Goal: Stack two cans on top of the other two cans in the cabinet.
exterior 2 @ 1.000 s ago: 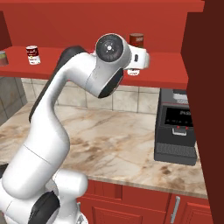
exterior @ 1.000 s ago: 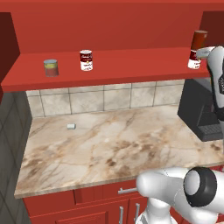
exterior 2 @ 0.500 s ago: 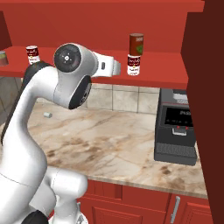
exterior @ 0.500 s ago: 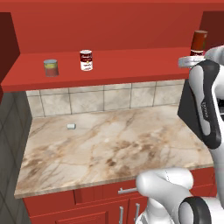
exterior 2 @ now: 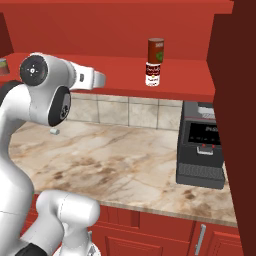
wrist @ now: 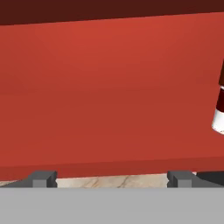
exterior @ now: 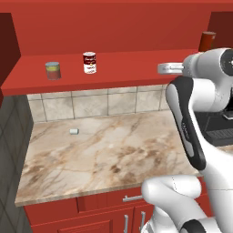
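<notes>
Item: two-finger gripper [wrist: 112, 178], jaws spread, empty, facing red cabinet shelf [exterior 2: 120, 75]. Brownish-red can [exterior 2: 156, 49] with green mark stacked on red-and-white soup can [exterior 2: 153, 74], right of gripper. Risk: arm swing topples stack.

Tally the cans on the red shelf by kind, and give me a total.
Red-and-white soup cans: 2, one standing alone, one under the stack.
Brownish-red cans with green mark: 1, stacked on top of that soup can.
Grey cans with yellow-green label: 1.
Total: 4 cans.
</notes>
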You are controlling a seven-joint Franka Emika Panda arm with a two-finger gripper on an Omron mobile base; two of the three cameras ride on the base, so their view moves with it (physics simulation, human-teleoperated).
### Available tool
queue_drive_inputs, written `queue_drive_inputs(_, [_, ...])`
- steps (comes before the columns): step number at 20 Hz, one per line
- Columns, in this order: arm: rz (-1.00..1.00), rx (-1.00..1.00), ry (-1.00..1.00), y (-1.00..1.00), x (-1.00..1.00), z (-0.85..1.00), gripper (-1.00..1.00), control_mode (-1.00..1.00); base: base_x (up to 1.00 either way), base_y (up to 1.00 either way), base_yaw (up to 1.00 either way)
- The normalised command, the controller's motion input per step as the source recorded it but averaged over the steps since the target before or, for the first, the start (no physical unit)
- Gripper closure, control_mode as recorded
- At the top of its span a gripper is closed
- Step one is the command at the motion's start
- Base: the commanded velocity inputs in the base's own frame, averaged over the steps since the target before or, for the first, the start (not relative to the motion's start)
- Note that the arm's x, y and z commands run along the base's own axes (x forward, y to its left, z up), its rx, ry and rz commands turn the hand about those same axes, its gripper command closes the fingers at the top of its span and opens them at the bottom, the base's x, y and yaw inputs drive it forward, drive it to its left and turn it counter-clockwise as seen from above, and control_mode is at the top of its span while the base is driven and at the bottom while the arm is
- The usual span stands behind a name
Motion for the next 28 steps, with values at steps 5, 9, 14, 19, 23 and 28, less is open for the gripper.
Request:
queue_drive_inputs(5, [0.02,0.08,0.00,0.68,0.08,0.00,-1.00,-1.00,0.00,0.00,0.00])
queue_drive_inputs(9, [0.08,0.06,0.01,0.64,0.03,0.04,-1.00,-1.00,0.00,0.00,0.00])
queue_drive_inputs(14, [0.13,0.00,0.08,0.57,0.00,0.11,-1.00,-1.00,0.00,0.00,0.00])
queue_drive_inputs(19, [0.25,0.00,0.08,0.49,0.00,0.08,-1.00,-1.00,0.00,0.00,0.00])
queue_drive_inputs(23, [0.29,0.00,0.02,0.50,0.01,0.03,-1.00,-1.00,0.00,0.00,0.00])
queue_drive_inputs(28, [0.10,0.00,0.00,0.40,0.01,0.00,-1.00,-1.00,0.00,0.00,0.00])
